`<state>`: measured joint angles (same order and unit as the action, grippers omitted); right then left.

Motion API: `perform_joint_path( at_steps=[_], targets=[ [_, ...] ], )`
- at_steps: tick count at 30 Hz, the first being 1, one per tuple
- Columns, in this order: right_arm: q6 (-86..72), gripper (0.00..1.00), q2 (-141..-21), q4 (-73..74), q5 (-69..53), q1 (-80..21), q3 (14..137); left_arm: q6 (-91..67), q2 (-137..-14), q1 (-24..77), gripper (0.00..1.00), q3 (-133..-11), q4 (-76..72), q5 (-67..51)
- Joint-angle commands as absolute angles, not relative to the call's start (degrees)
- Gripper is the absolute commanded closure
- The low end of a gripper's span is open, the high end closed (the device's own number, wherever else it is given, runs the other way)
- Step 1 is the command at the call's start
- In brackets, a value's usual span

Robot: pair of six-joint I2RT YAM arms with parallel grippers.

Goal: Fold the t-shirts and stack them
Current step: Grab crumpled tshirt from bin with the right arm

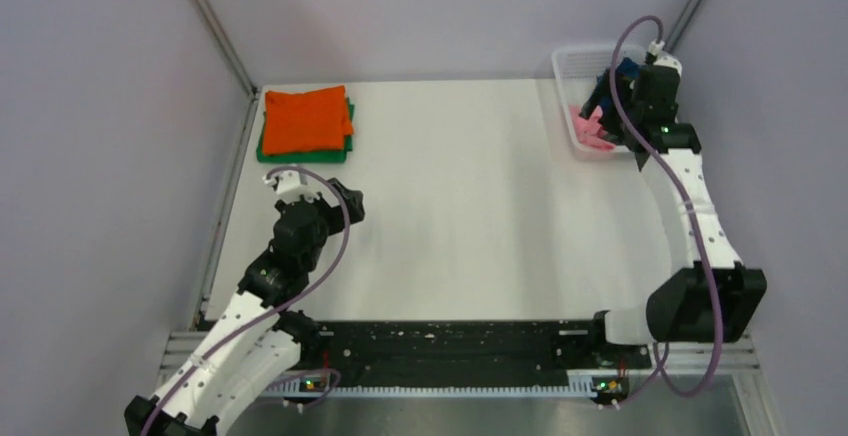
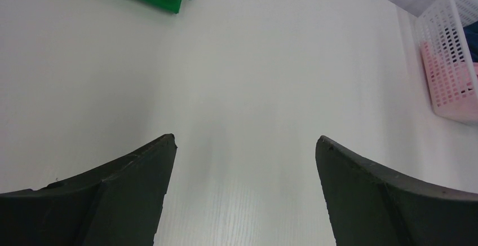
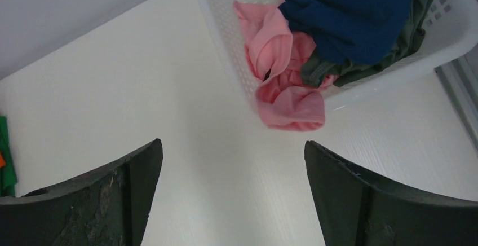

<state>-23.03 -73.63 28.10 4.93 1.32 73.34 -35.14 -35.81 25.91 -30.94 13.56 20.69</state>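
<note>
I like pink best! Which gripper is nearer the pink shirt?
Right. The right gripper hovers near the pink shirt at the basket; the left gripper is across the table.

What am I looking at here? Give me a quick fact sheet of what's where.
Folded stack: orange shirt on green shirt, far left corner of table
Basket: white mesh, far right; holds pink shirt, navy shirt, dark grey shirt
Pink shirt: spilling over the rim
Left gripper: open, empty, over bare table
Right gripper: open, empty, beside the basket, facing the pink shirt
</note>
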Motion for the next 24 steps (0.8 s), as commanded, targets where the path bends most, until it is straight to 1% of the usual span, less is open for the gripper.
perform_joint_path(
  at_steps=[1, 6, 10, 14, 20, 24],
  targets=[
    [-18.57, 0.06, -86.33, 40.1, 9.67, 2.21, 84.75, -35.66, -36.76, 25.67, 0.01, -31.54, 12.52, 21.95],
    [-16.6, 0.06, -96.24, 45.34, 11.56, 2.36, 94.9, -35.68, -38.61, 25.73, 0.01, -31.94, 12.57, 21.81],
    [-16.42, 0.06, -102.88, 49.84, 17.72, 2.91, 104.62, -35.75, -40.24, 25.75, 0.01, -32.45, 13.0, 21.8],
    [-16.71, 0.05, -109.11, 48.86, 19.17, 5.08, 112.65, -35.86, -41.06, 25.73, 0.01, -32.95, 13.45, 21.84],
    [-16.97, 0.05, -123.08, 48.34, 21.38, 7.14, 127.66, -35.51, -40.52, 25.74, 0.01, -32.67, 13.19, 21.82],
    [-17.93, 0.06, -130.5, 45.44, 23.3, 8.23, 131.78, -35.42, -40.48, 25.7, 0.01, -32.69, 13.23, 21.81]
  ],
)
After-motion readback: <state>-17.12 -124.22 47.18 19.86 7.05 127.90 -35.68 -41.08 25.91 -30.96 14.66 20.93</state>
